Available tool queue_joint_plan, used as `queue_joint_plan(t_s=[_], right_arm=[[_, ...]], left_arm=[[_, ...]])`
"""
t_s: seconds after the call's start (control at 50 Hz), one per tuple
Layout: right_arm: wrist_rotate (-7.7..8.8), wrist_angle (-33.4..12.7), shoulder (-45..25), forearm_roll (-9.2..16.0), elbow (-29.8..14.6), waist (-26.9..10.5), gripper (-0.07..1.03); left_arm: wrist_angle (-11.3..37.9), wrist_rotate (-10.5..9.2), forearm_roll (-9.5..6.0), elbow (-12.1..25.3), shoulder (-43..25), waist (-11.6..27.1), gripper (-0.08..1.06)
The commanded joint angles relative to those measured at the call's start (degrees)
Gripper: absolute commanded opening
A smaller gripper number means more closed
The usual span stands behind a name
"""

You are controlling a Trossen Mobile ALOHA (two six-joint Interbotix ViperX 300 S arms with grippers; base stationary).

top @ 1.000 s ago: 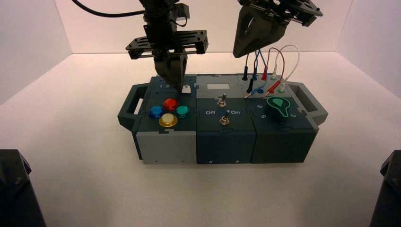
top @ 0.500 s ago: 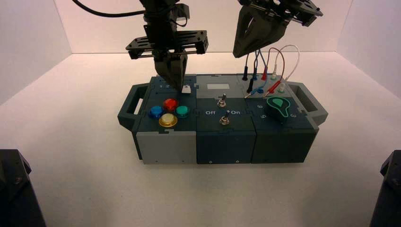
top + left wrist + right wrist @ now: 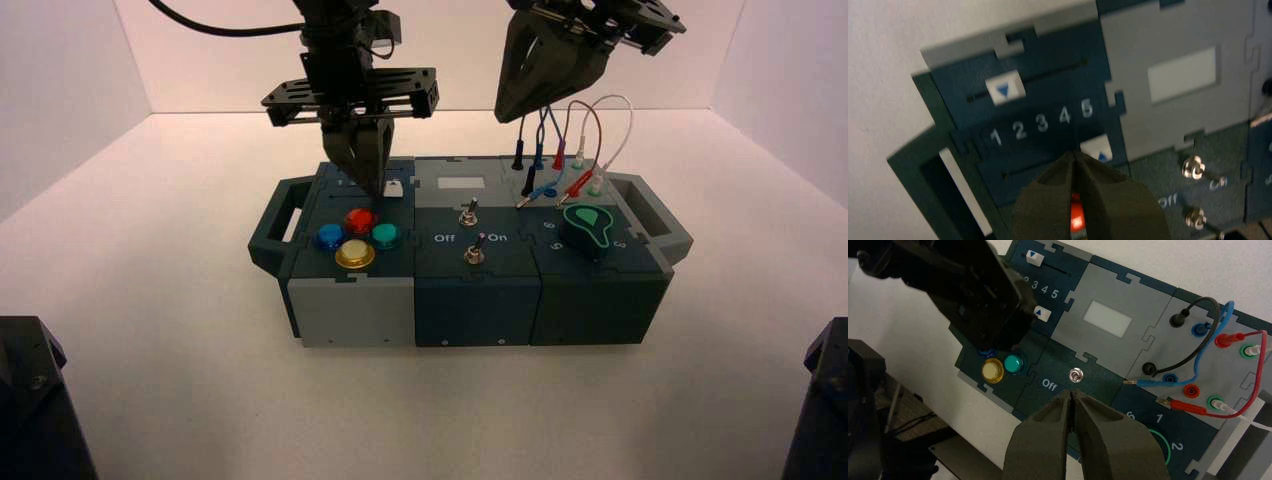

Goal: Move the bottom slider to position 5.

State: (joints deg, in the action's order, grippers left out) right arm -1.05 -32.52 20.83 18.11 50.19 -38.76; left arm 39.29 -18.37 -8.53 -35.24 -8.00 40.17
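Observation:
The bottom slider [image 3: 1096, 148] is a small white knob with a blue triangle. It sits at the end of its track just under the printed numeral 5 [image 3: 1087, 107] of the 1-5 row. It also shows in the high view [image 3: 393, 187] and the right wrist view [image 3: 1041, 313]. My left gripper [image 3: 1074, 156] is shut, its tips just beside the knob on the side of the lower numerals; in the high view the left gripper [image 3: 375, 185] hangs over the box's left rear. My right gripper [image 3: 508, 112] is shut and idle, raised above the box's rear right.
A twin white knob [image 3: 1005, 90] sits on the unnumbered track behind. Red [image 3: 359, 220], blue [image 3: 328, 236], yellow [image 3: 354, 254] and teal [image 3: 385, 235] buttons lie in front of the sliders. Two toggle switches [image 3: 468, 213], plugged wires [image 3: 560, 165] and a green-edged dial [image 3: 588, 225] fill the rest.
The left gripper has shifted a little to the left. The slider knob stays at the right end of its track. The right arm has not moved.

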Motion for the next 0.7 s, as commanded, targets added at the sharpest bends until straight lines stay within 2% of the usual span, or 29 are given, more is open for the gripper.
queue_joint_plan(t_s=[0.02,0.16,0.44,0.62,0.7], right_arm=[[-0.09,-0.2,1.4,0.2,-1.5,-0.2,-0.02],[-0.09,-0.5,1.6,0.2,-1.5,-0.2,-0.02],[-0.09,-0.7,2.3,0.2,-1.3,-0.2,-0.02],[-0.09,-0.7,2.4,0.2,-1.2,-0.2,-0.02],[-0.09,-0.7,2.4,0.2,-1.2,-0.2,-0.02]], left_arm=[[0.5,0.0,-0.09,0.3,3.1,0.4,-0.03],[0.9,0.0,-0.09,0.0,4.1,0.4,-0.03],[0.7,0.0,0.97,0.2,3.8,0.3,-0.03],[0.8,0.0,3.08,0.0,2.6,0.3,-0.03],[0.7,0.0,3.25,0.2,2.3,0.2,-0.03]])
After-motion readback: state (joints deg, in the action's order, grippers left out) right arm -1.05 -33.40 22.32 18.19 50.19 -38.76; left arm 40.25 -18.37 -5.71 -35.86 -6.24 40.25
